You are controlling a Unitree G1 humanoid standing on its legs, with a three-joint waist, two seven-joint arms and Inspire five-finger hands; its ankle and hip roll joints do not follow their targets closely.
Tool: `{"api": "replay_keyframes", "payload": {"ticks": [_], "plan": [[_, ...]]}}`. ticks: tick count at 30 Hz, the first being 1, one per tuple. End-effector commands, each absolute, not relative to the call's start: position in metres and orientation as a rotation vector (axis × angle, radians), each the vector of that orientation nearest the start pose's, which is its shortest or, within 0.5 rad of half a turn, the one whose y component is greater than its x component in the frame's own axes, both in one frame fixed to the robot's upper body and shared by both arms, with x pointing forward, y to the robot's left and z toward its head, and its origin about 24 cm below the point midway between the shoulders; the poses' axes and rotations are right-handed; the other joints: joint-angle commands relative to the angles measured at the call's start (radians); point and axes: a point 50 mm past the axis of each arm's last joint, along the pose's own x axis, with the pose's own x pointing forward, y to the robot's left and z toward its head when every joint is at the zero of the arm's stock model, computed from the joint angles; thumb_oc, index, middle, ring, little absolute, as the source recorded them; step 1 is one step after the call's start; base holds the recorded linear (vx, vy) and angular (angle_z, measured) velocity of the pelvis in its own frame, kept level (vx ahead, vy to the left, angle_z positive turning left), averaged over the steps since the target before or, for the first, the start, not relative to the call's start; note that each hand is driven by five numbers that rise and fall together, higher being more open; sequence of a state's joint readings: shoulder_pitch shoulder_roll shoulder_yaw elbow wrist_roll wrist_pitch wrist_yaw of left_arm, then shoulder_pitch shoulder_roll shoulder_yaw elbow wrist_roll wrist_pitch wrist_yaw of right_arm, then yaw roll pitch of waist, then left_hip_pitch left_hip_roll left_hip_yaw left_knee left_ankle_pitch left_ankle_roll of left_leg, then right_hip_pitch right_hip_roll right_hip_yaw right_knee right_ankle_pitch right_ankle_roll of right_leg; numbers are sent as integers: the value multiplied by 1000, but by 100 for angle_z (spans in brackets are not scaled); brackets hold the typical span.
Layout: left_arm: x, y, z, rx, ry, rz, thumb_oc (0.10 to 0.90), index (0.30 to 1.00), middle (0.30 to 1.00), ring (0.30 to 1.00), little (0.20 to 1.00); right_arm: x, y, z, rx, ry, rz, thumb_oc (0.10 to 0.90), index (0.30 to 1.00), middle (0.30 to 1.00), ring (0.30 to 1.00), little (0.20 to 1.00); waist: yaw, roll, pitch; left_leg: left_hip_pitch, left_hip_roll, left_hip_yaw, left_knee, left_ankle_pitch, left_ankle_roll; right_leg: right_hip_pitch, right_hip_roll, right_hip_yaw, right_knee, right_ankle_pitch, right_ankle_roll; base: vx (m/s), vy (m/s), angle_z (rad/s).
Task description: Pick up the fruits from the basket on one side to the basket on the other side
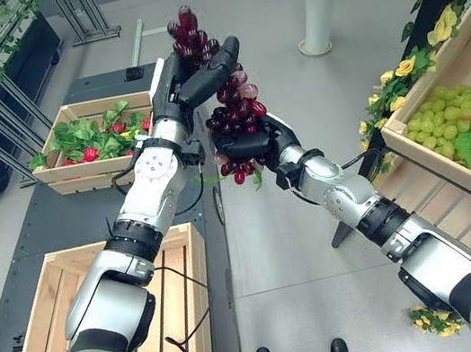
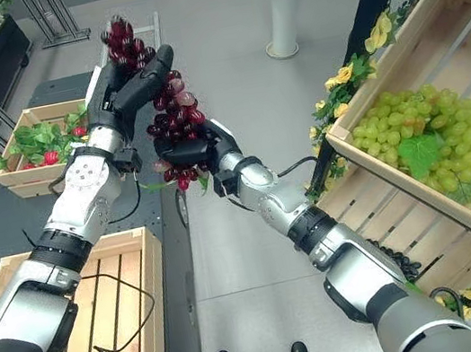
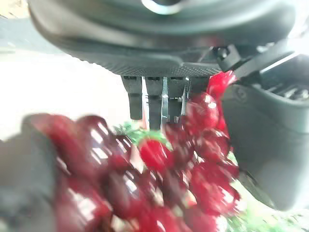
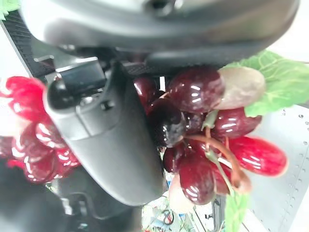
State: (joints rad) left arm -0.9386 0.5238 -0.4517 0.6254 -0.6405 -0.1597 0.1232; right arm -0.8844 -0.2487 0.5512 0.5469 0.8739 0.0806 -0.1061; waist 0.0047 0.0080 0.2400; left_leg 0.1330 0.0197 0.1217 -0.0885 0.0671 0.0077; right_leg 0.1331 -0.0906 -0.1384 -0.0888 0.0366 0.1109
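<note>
Dark red grape bunch (image 1: 230, 95), glossy and loose-jointed, held in mid-air between both arms, above the floor gap between the crates. Left hand (image 1: 198, 68) curled round the upper part; right hand (image 1: 253, 144) curled round the lower cluster, leaf poking out. Likely light, slippery-skinned, floppy along the stem, berries prone to popping off if squeezed. Best gripped near the stem or cradled from below, not pinched by single berries. Empty slatted wooden crate (image 1: 45, 310) at lower left; green grapes (image 1: 454, 124) in the shelf crate on the right.
</note>
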Motion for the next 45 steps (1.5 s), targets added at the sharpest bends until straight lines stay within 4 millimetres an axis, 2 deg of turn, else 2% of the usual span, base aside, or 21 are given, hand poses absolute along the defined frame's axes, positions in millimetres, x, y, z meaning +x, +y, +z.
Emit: {"api": "replay_keyframes", "payload": {"ticks": [1, 5, 6, 14, 20, 23, 25, 27, 29, 33, 36, 40, 44, 45], "plan": [[397, 195, 204, 72, -325, 29, 800, 900, 900, 900, 900, 380, -67, 177, 401, -149, 364, 400, 300, 300, 300, 300, -8, 20, -207, 15, -46, -24, 1, -120, -22, 6, 66, -8, 2, -47, -69, 0, 0, 0], [395, 206, 195, 79, -299, 51, 800, 900, 900, 900, 900, 380, -79, 167, 390, -131, 321, 400, 300, 300, 300, 300, -15, 21, -205, 17, -45, -16, 1, -121, -23, 4, 67, -2, 2, -45, -68, 4, 1, -2], [392, 216, 188, 86, -280, 61, 800, 900, 900, 900, 900, 380, -97, 153, 387, -106, 277, 400, 300, 300, 300, 300, -21, 22, -201, 20, -44, -11, 1, -122, -23, 5, 68, 4, 2, -43, -66, 21, 3, -12], [381, 233, 163, 101, -214, 73, 800, 900, 900, 900, 900, 367, -147, 103, 345, -1, 143, 400, 300, 300, 300, 300, -42, 26, -187, 29, -45, 0, 1, -127, -19, 5, 69, 18, 2, -39, -60, 22, -4, -6], [372, 236, 143, 94, -185, 67, 800, 900, 900, 900, 900, 353, -164, 77, 294, 56, 116, 400, 300, 300, 300, 300, -57, 28, -172, 31, -43, 12, 1, -129, -16, 0, 73, 34, 2, -35, -59, 24, 2, -11], [364, 233, 126, 67, -168, 37, 800, 900, 900, 900, 900, 345, -172, 64, 265, 84, 106, 400, 300, 300, 300, 300, -63, 27, -163, 31, -42, 17, 1, -131, -15, -3, 74, 40, 2, -33, -57, 25, 3, -8], [351, 226, 106, 100, -187, 22, 800, 900, 900, 900, 900, 333, -184, 48, 249, 123, 87, 400, 300, 300, 300, 300, -65, 23, -156, 33, -40, 21, 1, -133, -13, -3, 75, 44, 2, -33, -55, 57, -3, -12], [343, 223, 98, 104, -187, 15, 800, 900, 900, 900, 900, 325, -188, 39, 254, 149, 72, 400, 300, 300, 300, 300, -66, 20, -152, 34, -39, 23, 1, -133, -13, -3, 76, 48, 2, -32, -54, 45, -8, -15], [327, 212, 78, 101, -178, -8, 800, 900, 900, 900, 900, 308, -195, 20, 266, 197, 50, 400, 300, 300, 300, 300, -65, 12, -145, 32, -37, 25, 1, -134, -9, -7, 78, 52, 2, -30, -53, 36, -17, -7], [304, 193, 56, 142, -196, -25, 800, 900, 900, 900, 900, 285, -211, -4, 270, 261, -4, 400, 300, 300, 300, 300, -63, -3, -122, 28, -34, 30, 1, -134, -1, -13, 82, 59, 2, -24, -53, 11, -27, -4], [293, 183, 51, 177, -239, -81, 800, 900, 900, 900, 900, 273, -225, -14, 266, 296, -52, 400, 300, 300, 300, 300, -60, -13, -110, 30, -33, 32, 1, -138, 2, -12, 86, 65, 2, -22, -54, 29, -13, -2], [275, 181, 33, 224, -204, -146, 800, 900, 900, 900, 900, 258, -240, -27, 253, 342, -114, 400, 300, 300, 300, 300, -56, -29, -92, 30, -30, 40, 1, -138, 4, -15, 89, 74, 2, -14, -52, 33, -7, -8], [264, 183, 17, 216, -121, -167, 800, 900, 900, 900, 900, 253, -254, -31, 220, 357, -173, 400, 300, 300, 300, 300, -52, -42, -75, 28, -28, 45, 1, -137, 7, -22, 93, 79, 8, -12, -53, 20, -4, -6], [262, 181, 14, 231, -108, -184, 800, 900, 900, 900, 900, 254, -259, -29, 210, 348, -199, 400, 300, 300, 300, 300, -49, -48, -58, 10, -27, 48, 20, -136, 11, -51, 94, 87, 50, -24, -54, 0, 0, 0]]}}
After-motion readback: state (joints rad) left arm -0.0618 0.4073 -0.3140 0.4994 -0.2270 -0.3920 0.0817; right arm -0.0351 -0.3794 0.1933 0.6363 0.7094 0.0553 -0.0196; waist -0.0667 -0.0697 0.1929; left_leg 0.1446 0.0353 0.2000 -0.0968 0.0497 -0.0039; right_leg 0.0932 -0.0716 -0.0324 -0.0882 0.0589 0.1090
